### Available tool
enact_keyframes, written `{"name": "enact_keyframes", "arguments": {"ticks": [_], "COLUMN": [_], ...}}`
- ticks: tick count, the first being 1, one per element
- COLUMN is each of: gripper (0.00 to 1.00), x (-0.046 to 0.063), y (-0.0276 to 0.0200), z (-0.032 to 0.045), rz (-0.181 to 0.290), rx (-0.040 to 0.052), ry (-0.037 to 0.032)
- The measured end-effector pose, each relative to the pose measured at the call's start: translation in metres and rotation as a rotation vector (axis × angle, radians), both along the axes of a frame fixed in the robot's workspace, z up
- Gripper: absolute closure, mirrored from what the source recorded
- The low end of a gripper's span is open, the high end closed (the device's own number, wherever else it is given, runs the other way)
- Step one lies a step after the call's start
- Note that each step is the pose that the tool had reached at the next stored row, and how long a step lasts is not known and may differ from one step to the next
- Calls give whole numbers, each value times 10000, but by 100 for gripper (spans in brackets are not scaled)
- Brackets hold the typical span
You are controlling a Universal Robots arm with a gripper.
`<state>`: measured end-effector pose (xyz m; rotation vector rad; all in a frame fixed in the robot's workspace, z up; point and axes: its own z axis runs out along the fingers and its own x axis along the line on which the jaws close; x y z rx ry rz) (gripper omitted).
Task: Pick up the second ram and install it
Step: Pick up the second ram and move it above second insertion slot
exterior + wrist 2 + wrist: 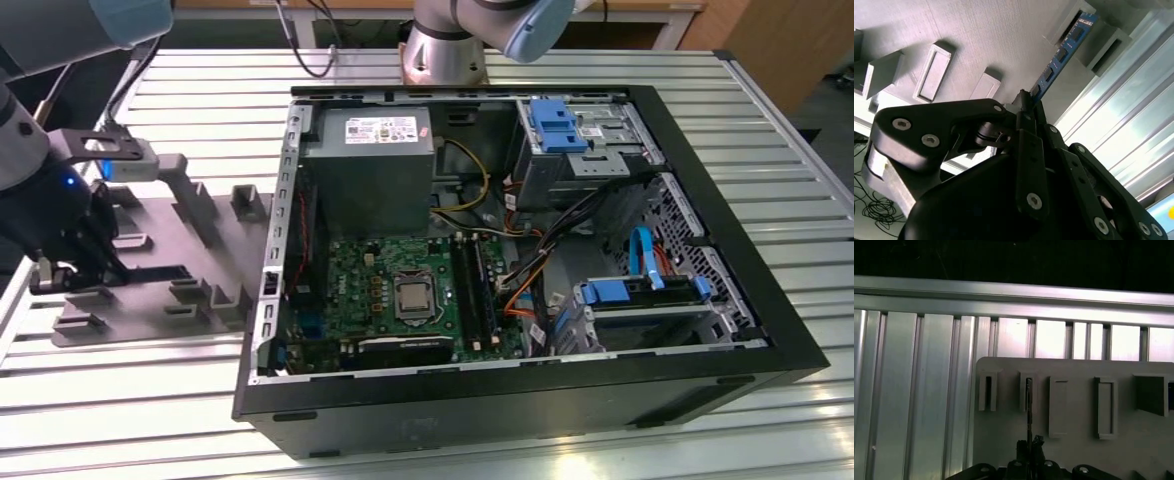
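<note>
so the pincer [60,272] is down at the lower left of the exterior view, over the grey fixture plate [174,240] that sits on the slatted bench [134,400], on the exterior view's left of the open computer case [747,340]. In the second wrist view it's drawn in narrow on the second ram [1060,57], fingers nipping the flat faces. The far end of the stick is up above the grey fixture blocks [1106,45], so to me it looks gripped and lifted out of its holder. How much of the stick runs on behind the fingers is hidden, so I can't say if the hold is mid-length or near one end. In the first wrist view the stick is dead edge-on, a thin dark line held upright clear of its slot with a fingertip either side. Handling-wise I'd reckon it's light as anything and stiff along its length, but thin, so it won't like being twisted or levered sideways in a slot. It's bare board with little chips on it, so fragile-ish, and the smooth faces could let it pivot if it's pinched off-centre. Best hold imo is on the flat faces near the middle, up by the top edge and well off the contact edge. The long black sockets [470,280] on the motherboard [387,270] sit mid-frame in the exterior view, well apart from the pincer
</note>
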<state>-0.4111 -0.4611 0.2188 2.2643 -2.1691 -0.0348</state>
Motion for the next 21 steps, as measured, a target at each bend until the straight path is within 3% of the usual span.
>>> {"name": "enact_keyframes", "arguments": {"ticks": [8, 21], "gripper": [86, 86], "x": [0, -1], "y": [0, 0], "z": [131, 178], "rz": [0, 0], "rx": [0, 0], "ry": [-1, 0]}}
